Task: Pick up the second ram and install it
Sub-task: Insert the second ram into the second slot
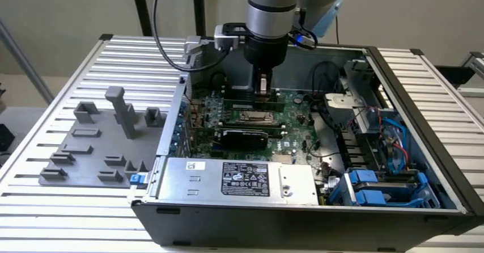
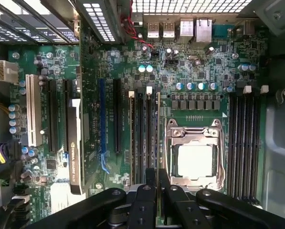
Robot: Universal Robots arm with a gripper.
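While the hand [image 1: 262,89] hung low inside the case, its fingers were clamped on the second ram [image 1: 262,84], held upright just above the slots [image 2: 143,138] beside the processor socket [image 2: 195,160]. Doing this well probably meant squaring the stick's edge to one slot before pressing evenly.

one open computer case [image 1: 423,151], one motherboard [image 2: 199,71], one processor socket [image 2: 195,160], one grey tray [image 1: 98,145].

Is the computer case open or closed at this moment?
Open: the computer case has no side cover, and its motherboard and processor socket lie exposed.
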